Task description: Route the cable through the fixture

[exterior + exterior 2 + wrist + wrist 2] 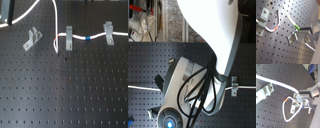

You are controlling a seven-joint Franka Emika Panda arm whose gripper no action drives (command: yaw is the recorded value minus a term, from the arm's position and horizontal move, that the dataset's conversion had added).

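The white cable (97,36) runs along the board through two square-set grey clips, then rises past a red band out of the first exterior view's top. The fixture (30,39), a diagonal grey clip, stands at the first exterior view's left with nothing in its slot. My gripper does not show in either exterior view. In the first wrist view my gripper (300,29) is shut on the cable (278,15) just behind its green band (297,26), above the fixture (292,37). In the second wrist view the cable (284,111) hangs in a slack loop.
Two square-set clips (68,39) (108,33) hold the cable, with a blue band (87,38) between them. Another stretch of cable (20,18) crosses the first exterior view's upper left. The white arm (208,45) fills most of the second exterior view. The board is black and perforated.
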